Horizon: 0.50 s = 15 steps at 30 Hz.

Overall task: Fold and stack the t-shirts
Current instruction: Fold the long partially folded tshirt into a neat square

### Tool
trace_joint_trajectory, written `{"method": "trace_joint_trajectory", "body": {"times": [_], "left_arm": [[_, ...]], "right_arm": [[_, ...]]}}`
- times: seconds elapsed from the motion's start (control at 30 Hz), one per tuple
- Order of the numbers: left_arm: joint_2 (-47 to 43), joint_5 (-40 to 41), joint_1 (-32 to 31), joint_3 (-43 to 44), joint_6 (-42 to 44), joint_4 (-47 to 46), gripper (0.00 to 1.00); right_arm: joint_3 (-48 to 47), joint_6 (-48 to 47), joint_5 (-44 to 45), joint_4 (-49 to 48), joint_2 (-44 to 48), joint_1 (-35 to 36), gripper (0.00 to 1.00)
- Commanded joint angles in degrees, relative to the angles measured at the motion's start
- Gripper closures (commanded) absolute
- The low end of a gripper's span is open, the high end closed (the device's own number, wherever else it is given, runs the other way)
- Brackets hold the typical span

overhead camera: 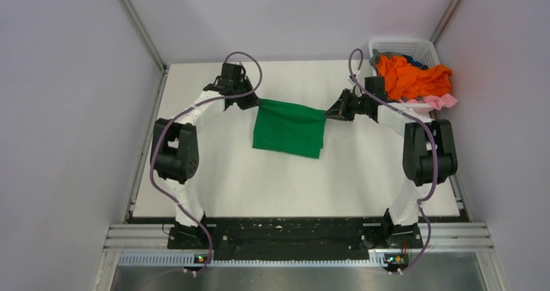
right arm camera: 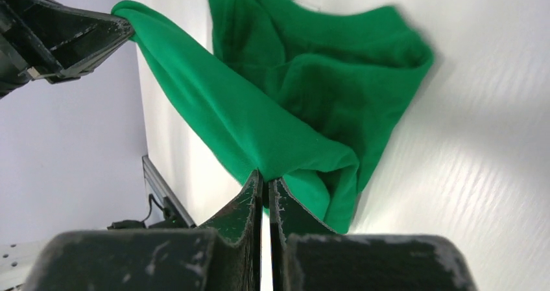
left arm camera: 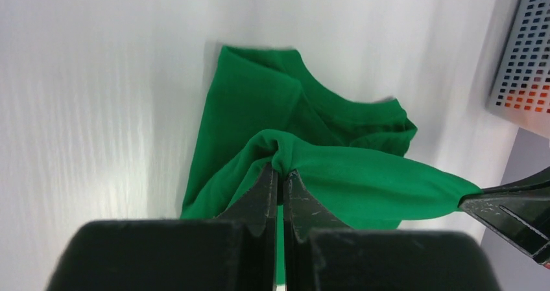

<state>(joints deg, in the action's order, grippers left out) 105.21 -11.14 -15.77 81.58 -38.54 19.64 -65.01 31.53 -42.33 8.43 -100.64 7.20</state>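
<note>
Beyond the arm bases at the near edge, the white bench [overhead camera: 292,187] runs out to the green t-shirt [overhead camera: 288,130], which sits about mid-bench between the two arms. Its lower part rests on the bench in a rough rectangle, and its far edge is lifted and drawn into a straight line between the two tools.

The left tool [overhead camera: 251,100] is closed tight on the left end of that edge. Its wrist view shows the fingertips pressed together with a bunched fold of green cloth pinched between them. The right tool [overhead camera: 332,112] is closed in the same way on the right end, and the cloth fans out from its tips.

The shirt looks light, limp and soft. It has no stiffness of its own, so any part that is not held sags and creases. Holding it at two well-separated corners of one edge, as now, seems the right grip, since the tension keeps the edge straight. Each pinch takes only a small bite of cloth, so a sharp tug could pull it free.

Farther off, in the far right corner, stands the white lattice basket [overhead camera: 402,45]. An orange t-shirt [overhead camera: 412,77] is heaped in it, and a pink t-shirt [overhead camera: 438,101] spills over its near rim.
</note>
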Motion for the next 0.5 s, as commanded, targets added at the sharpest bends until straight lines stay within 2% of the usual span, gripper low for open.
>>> {"method": "trace_joint_trajectory", "body": {"times": [0.0, 0.03, 0.07, 0.1, 0.13, 0.17, 0.2, 0.3, 0.33, 0.47], "left_arm": [[7.92, -2.75, 2.03, 9.08, 2.34, -0.97, 1.0], [9.85, -2.75, 2.19, 11.42, 2.46, -0.32, 0.92], [11.9, -2.33, 2.34, 14.0, 2.47, 0.77, 0.8], [13.57, -2.83, 2.54, 16.63, 2.37, 2.58, 0.64], [14.81, -3.82, 2.72, 19.29, 2.68, 4.3, 0.44], [15.63, -4.05, 2.76, 21.17, 2.73, 5.9, 0.15], [15.75, -3.91, 2.76, 22.19, 2.88, 5.98, 0.03], [13.83, -3.32, 2.76, 21.08, 3.93, 5.74, 0.01], [13.09, -3.33, 2.76, 19.9, 4.7, 5.84, 0.01], [11.0, -5.72, 2.67, 13.25, 8.87, 5.98, 0.01]], "right_arm": [[-3.7, 1.17, -1.28, -7.6, -6.64, -2.58, 1.0], [-4.51, 1.53, -0.76, -7.9, -7.88, -2.81, 0.95], [-5.46, 1.7, 0.01, -8.69, -9.02, -3.06, 0.89], [-6.51, 1.83, 0.96, -9.27, -9.84, -3.28, 0.73], [-7.89, 1.77, 2.46, -8.69, -10.52, -3.34, 0.55], [-9.37, 1.32, 3.82, -6.82, -10.87, -3.34, 0.43], [-10.83, 0.79, 5.0, -5.32, -10.94, -3.39, 0.34], [-12.11, -0.06, 8.12, -2.89, -8.39, -3.24, 0.05], [-11.4, -0.39, 9.24, -2.65, -6.87, -3.08, 0.02], [-5.02, -3.5, 12.49, -2.29, 0.13, -0.92, 0.01]]}}
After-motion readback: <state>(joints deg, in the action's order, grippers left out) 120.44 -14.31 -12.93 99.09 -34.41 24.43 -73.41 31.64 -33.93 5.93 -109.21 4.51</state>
